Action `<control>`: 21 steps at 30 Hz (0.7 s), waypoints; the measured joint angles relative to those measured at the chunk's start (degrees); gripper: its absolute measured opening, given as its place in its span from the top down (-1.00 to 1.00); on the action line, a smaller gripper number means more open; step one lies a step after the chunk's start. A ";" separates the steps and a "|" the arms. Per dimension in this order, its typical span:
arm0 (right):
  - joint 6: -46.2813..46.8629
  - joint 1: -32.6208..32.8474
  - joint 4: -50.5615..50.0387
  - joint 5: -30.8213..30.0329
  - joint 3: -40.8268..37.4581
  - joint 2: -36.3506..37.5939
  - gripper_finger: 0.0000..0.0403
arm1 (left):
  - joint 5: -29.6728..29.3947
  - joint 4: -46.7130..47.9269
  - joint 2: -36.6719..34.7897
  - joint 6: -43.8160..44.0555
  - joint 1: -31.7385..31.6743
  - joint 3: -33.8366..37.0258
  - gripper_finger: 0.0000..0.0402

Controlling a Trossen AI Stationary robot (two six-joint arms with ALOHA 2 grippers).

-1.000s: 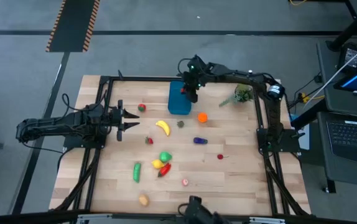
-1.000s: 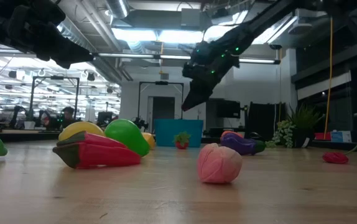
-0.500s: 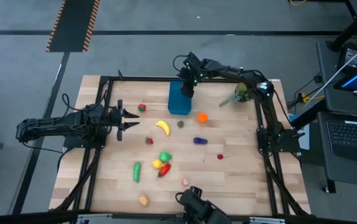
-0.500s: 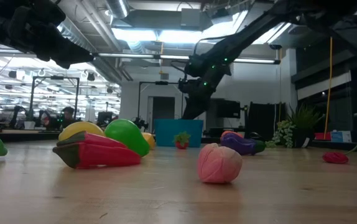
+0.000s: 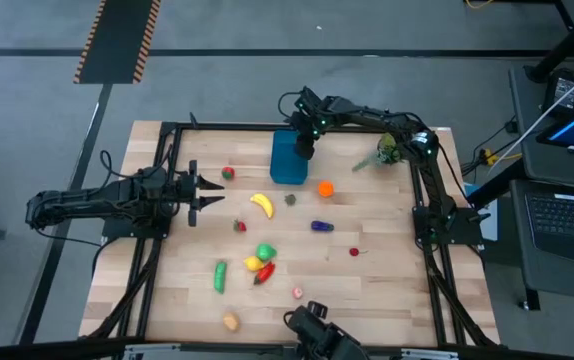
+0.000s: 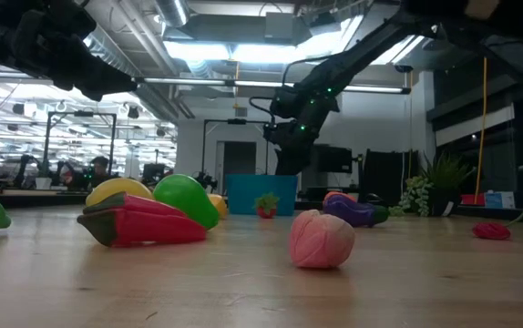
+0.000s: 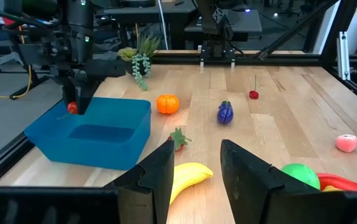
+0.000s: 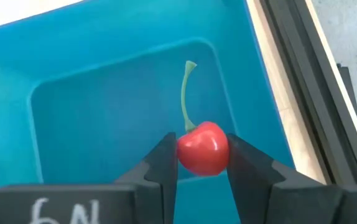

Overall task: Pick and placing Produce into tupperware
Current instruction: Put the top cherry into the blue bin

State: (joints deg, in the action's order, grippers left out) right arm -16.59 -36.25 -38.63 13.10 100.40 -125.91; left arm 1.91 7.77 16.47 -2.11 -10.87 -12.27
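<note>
Cherry (image 8: 203, 148): you have it pinched in the right gripper (image 8: 201, 163), stem out to the side, over the tupperware (image 8: 104, 99), so letting go should drop it inside.
Tupperware: at the table's far edge, still bare inside.
Left gripper (image 5: 210, 194): waits near the banana (image 5: 262, 205), fingers apart, grasping nothing.

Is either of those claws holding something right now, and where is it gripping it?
The right gripper pinches a red cherry by its round body, stem free, above the blue tub. The left gripper holds nothing.
</note>
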 joint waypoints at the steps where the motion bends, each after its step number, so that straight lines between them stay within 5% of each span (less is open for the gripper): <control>1: -0.21 0.09 -0.01 0.00 0.00 0.00 0.44 | 0.00 0.00 0.00 0.00 0.00 0.00 0.38; 21: -0.62 1.34 1.59 0.02 -0.20 -1.90 0.44 | -1.18 0.42 0.00 -0.10 0.02 -0.04 0.38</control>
State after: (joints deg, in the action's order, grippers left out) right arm -17.21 -34.92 -37.03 13.13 100.20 -127.81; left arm 0.73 8.19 16.47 -2.21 -10.85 -12.32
